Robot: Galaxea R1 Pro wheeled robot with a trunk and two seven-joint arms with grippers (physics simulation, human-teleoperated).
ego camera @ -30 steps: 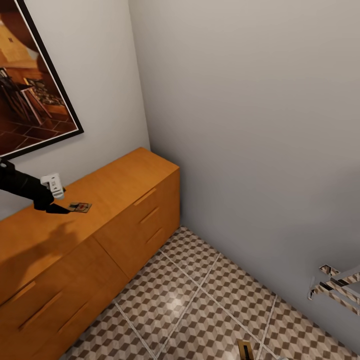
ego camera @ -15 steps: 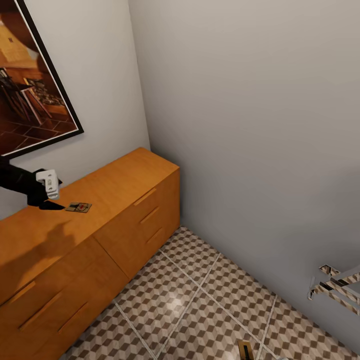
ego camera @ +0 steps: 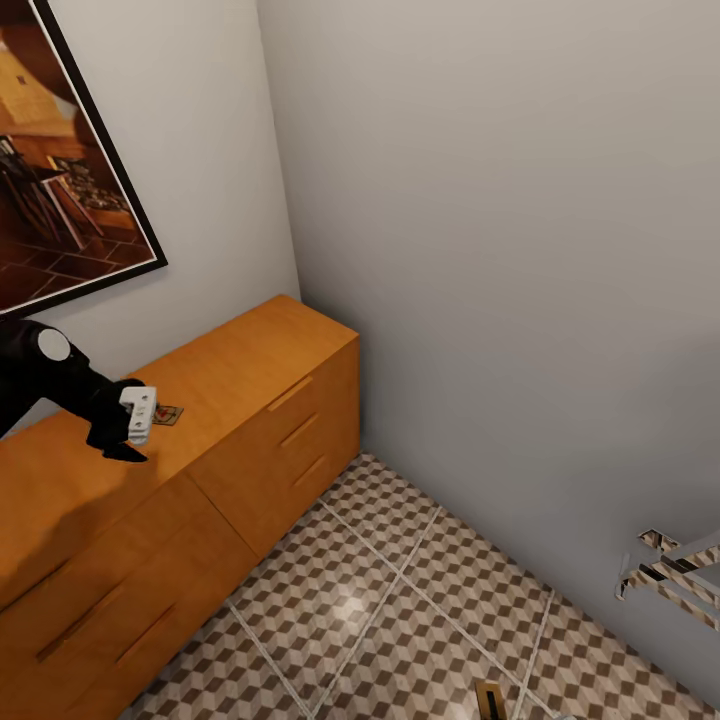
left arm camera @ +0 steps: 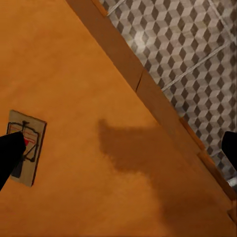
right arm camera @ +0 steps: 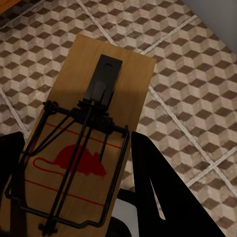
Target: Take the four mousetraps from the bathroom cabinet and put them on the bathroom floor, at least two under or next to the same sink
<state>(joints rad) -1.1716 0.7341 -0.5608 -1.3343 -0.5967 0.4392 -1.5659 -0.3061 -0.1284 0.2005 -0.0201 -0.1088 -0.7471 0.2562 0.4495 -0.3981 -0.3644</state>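
One mousetrap (ego camera: 168, 413) lies flat on top of the orange-brown cabinet (ego camera: 250, 370), partly hidden behind my left wrist. My left gripper (ego camera: 122, 447) hovers just above the cabinet top, beside that trap and nearer the front edge. In the left wrist view the mousetrap (left arm camera: 23, 147) sits by one dark fingertip (left arm camera: 11, 150), and the left gripper (left arm camera: 118, 148) is wide open and holds nothing. My right gripper (right arm camera: 81, 185) is shut on a second mousetrap (right arm camera: 94, 128), held over the bathroom floor (right arm camera: 197, 74). A tan end of this mousetrap (ego camera: 489, 698) shows at the head view's lower edge.
The cabinet stands against the left wall under a framed picture (ego camera: 60, 170), and its right end meets the grey wall (ego camera: 480, 250) in the corner. Patterned floor tiles (ego camera: 400, 600) stretch out in front of its drawers. A shiny rack (ego camera: 672, 575) juts out from the right wall.
My left arm has swung forward and to the right over the cabinet top. Its wrist now covers part of the lying mousetrap. The trap and the right arm have not moved.
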